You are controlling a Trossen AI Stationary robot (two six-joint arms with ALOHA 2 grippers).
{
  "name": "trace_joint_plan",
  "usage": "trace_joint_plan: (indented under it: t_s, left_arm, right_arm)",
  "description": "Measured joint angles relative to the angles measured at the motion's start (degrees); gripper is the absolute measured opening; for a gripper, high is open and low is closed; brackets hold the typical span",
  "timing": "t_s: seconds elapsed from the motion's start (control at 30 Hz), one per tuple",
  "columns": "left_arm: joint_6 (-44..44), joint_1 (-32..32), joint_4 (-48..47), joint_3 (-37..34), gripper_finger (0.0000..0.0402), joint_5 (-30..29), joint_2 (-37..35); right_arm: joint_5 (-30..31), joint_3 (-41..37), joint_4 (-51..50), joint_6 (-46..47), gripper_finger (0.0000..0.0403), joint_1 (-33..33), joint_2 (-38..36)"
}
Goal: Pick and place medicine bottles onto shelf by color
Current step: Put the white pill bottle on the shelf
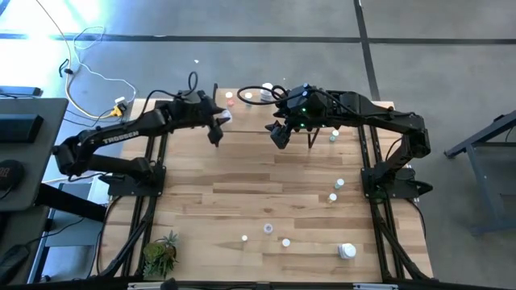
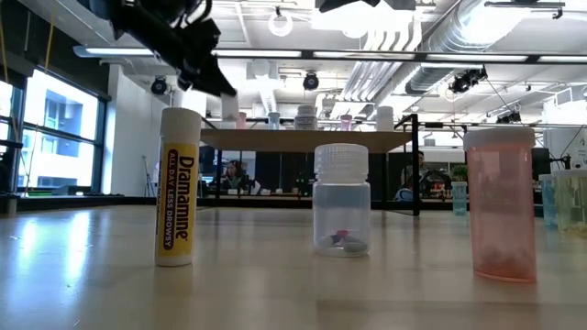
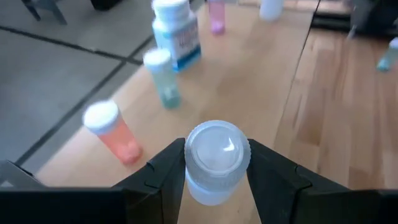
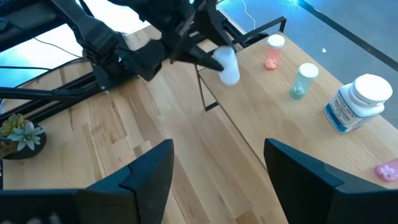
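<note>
My left gripper [image 1: 219,121] is shut on a small clear bottle with a white cap [image 3: 217,152] and holds it in the air over the left end of the shelf [image 1: 242,103]. On the shelf's wooden top [image 3: 249,93] stand an orange bottle [image 3: 112,132], a teal bottle [image 3: 163,78], a large white bottle with a blue label [image 3: 177,34] and a pink one [image 3: 216,15]. My right gripper [image 4: 217,168] hangs open above the shelf's middle, with nothing between its fingers. My left gripper pinches the white-capped bottle between its two fingers, on opposite sides of the body just under the cap [image 3: 189,179]. The fingers come from the table's left, slanting downward. The bottle [image 4: 227,65] is lifted clear of the shelf top and sits tilted in the hold.
Loose small bottles lie on the near right of the tabletop [image 1: 339,184] [image 1: 268,229] [image 1: 285,242], with a larger white one [image 1: 347,251]. A potted plant [image 1: 161,254] stands at the near left. Close to the low camera stand a yellow tube [image 2: 178,188], a clear bottle [image 2: 341,202] and an orange vial [image 2: 500,203].
</note>
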Motion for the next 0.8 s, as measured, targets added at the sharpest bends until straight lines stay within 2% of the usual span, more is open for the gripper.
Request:
trace_joint_plan:
  t_s: [0.23, 0.53, 0.8]
  left_arm:
    - [0.99, -0.45, 0.78, 0.04, 0.0145, -0.84, 3.81]
    - [1.01, -0.41, 1.43, 0.09, 0.0145, -1.03, 4.33]
    - [1.17, -0.41, 1.33, 0.09, 0.0149, -1.03, 4.33]
  right_arm:
    - [0.00, 0.00, -0.22, -0.02, 0.0241, -0.02, 0.00]
    - [0.18, 0.04, -1.98, 2.49, 0.0241, 0.00, 0.00]
    - [3.93, 0.04, -6.21, 5.44, 0.0241, 0.91, 0.00]
